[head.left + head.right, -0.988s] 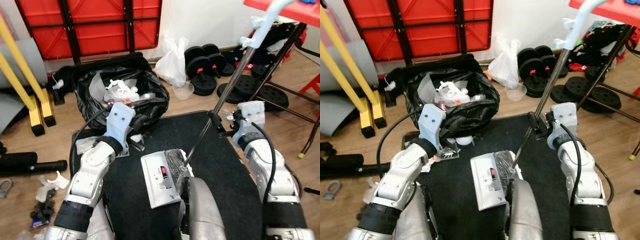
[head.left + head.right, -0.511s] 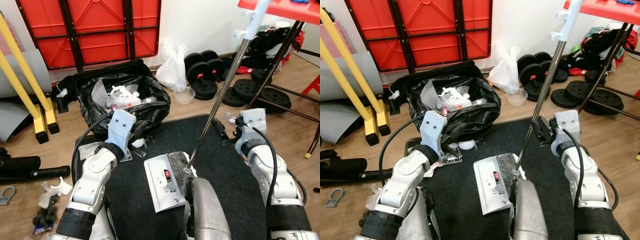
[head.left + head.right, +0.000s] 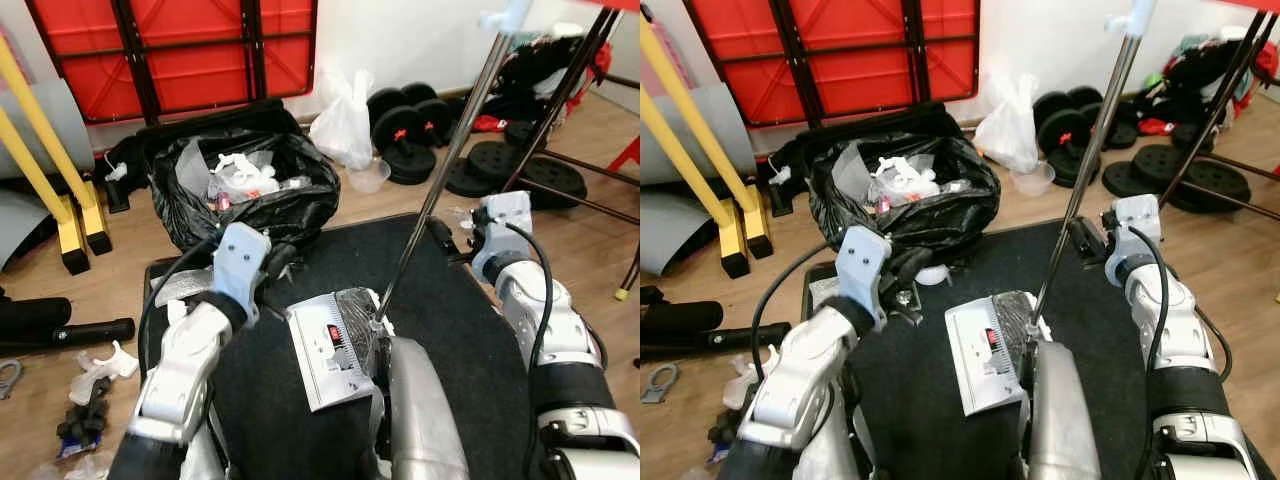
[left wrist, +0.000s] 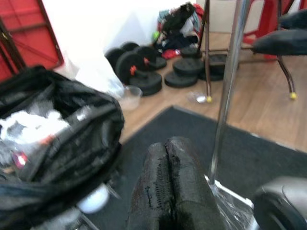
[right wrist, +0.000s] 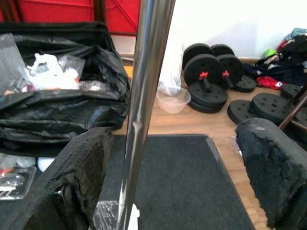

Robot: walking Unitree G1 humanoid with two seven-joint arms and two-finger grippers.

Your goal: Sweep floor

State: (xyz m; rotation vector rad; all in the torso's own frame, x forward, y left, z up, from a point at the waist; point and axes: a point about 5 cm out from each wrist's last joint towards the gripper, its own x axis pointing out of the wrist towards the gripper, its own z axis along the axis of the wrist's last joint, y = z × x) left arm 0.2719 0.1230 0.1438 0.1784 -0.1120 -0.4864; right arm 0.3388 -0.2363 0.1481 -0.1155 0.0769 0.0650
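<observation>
Now broom pole (image 3: 1087, 160) stands near-upright, leaning away, between right claw (image 5: 163, 182) fingers, spread apart, not clamped. Right arm nearer; left claw (image 4: 170, 187) pressed together beside pole base.

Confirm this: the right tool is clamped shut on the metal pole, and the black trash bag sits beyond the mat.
Not quite. The right tool is open around the metal pole, as the right wrist view shows. The black trash bag does sit beyond the mat.
</observation>
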